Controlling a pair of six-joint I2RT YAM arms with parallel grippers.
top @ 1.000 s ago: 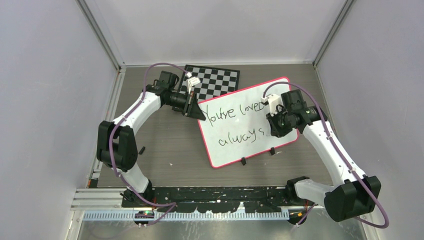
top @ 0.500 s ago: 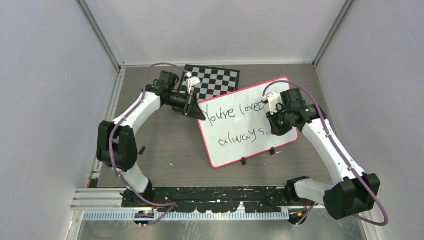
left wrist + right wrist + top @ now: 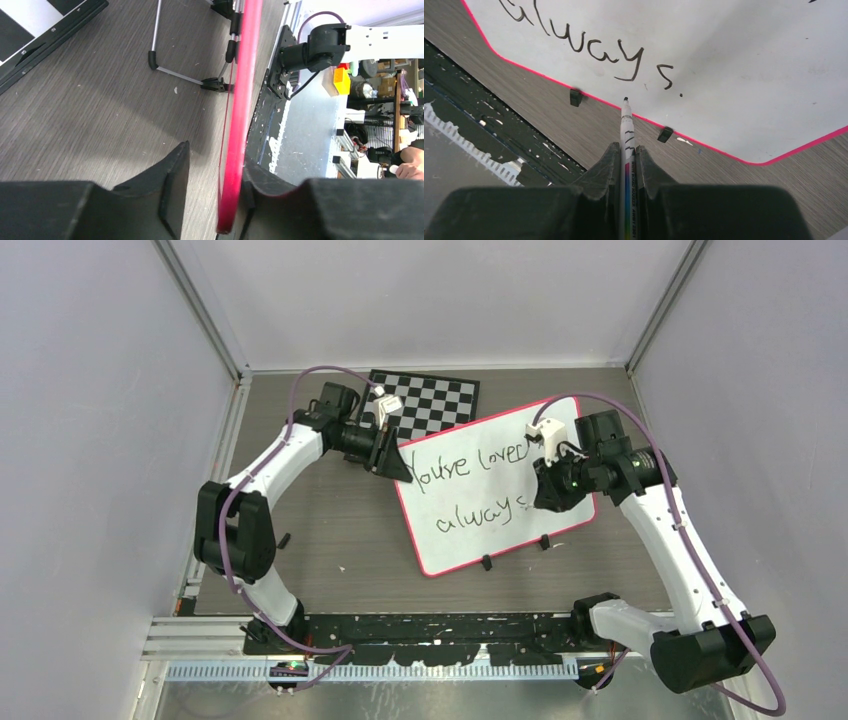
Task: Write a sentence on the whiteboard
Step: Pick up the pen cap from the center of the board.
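Grey wood-grain surface (image 3: 330, 530) between pale walls, and the whiteboard (image 3: 470, 543) is lying at an angle across the middle of it, between the two tools. The left tool (image 3: 394, 462) is sitting at the board's short edge, right beside the start of the sentence (image 3: 470, 466). Up close, that left tool (image 3: 215, 167) is spread around the board's pink edge. One finger (image 3: 255, 182) is touching the edge, and the other is standing a little apart from it, with bare wood showing in the gap. Beyond that tool, the checkerboard (image 3: 432, 400) is lying near the whiteboard's far corner.

Over to the right tool (image 3: 548, 502), hanging at the end of the second line. It's pinching a marker (image 3: 626, 127) between both fingers, bare black tip pointing straight ahead. Just beyond the tip, "always" is reading clearly with a dot after it. "You're loved" is running above it in the overhead view, its last letter slipping under the right arm. The tip is showing just inside the near pink edge, between the two black clips (image 3: 575, 96). Whether it's touching the board, I can't tell.
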